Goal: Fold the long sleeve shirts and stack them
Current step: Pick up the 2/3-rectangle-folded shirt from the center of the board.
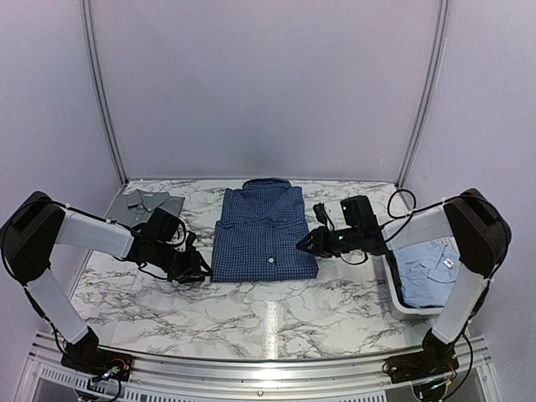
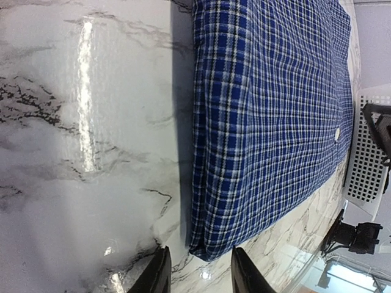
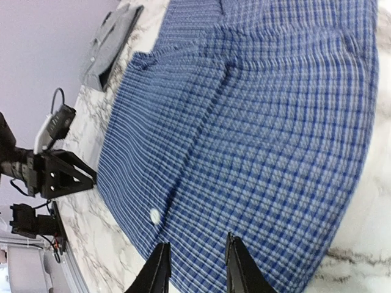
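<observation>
The dark blue checked shirt [image 1: 265, 230] lies folded, collar to the back, in the middle of the table. My left gripper [image 1: 201, 270] is low at its near left corner. In the left wrist view that gripper [image 2: 200, 250] is open, and the shirt's corner [image 2: 211, 241] lies just ahead between the fingertips, untouched. My right gripper [image 1: 303, 243] is at the shirt's right edge. In the right wrist view it [image 3: 197, 240] stands open above the flat checked cloth [image 3: 263, 122], beside a white button [image 3: 155, 215]. The grey shirt [image 1: 149, 203] lies folded at the back left. The light blue shirt [image 1: 427, 268] sits in a basket.
The white perforated basket [image 1: 394, 293] stands at the table's right edge, close behind my right arm. It also shows in the left wrist view as the basket [image 2: 366, 159]. Marble tabletop [image 1: 268, 314] stretches in front of the shirt. Booth walls close off the back and sides.
</observation>
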`<state>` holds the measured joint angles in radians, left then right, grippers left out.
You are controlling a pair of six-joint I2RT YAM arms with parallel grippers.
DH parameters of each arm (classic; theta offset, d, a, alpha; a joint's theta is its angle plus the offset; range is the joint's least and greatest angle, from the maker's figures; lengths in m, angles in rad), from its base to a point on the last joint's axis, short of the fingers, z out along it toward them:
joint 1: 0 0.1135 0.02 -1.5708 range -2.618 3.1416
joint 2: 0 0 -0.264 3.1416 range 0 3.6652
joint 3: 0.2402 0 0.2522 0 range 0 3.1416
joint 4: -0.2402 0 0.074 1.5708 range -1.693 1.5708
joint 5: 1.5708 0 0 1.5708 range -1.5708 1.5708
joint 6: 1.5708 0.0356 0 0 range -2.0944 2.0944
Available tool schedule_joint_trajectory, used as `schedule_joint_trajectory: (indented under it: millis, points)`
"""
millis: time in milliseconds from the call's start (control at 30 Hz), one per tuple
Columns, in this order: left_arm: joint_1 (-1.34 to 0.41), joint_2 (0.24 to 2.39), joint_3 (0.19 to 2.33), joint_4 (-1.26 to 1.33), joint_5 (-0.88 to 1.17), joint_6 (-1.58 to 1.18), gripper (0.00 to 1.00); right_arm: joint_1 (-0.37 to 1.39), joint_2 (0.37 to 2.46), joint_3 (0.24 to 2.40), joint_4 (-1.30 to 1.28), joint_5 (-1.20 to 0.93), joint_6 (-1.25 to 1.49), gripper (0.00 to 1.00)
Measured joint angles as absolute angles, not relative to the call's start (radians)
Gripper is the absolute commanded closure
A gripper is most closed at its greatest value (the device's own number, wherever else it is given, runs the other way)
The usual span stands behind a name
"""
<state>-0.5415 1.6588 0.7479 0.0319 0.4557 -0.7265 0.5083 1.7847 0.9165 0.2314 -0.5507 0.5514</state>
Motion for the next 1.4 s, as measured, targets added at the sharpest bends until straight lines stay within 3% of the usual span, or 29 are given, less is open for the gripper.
schedule_joint_trajectory:
  millis: [233, 533, 833, 1400]
  points:
    - [-0.55, 1.659, 0.748, 0.029, 0.429, -0.738, 0.65, 0.516, 1.755, 0.752, 0.215, -0.505, 0.558, 0.75]
    - [-0.559, 1.656, 0.748, 0.025, 0.399, -0.746, 0.58, 0.543, 1.601, 0.685, 0.13, -0.388, 0.556, 0.7]
    - [-0.585, 1.654, 0.754, 0.022, 0.352, -0.748, 0.58, 0.604, 1.564, 0.663, 0.089, -0.286, 0.552, 0.69]
    - [-0.616, 1.663, 0.772, 0.0, 0.312, -0.749, 0.69, 0.639, 1.613, 0.646, 0.121, -0.22, 0.548, 0.73]
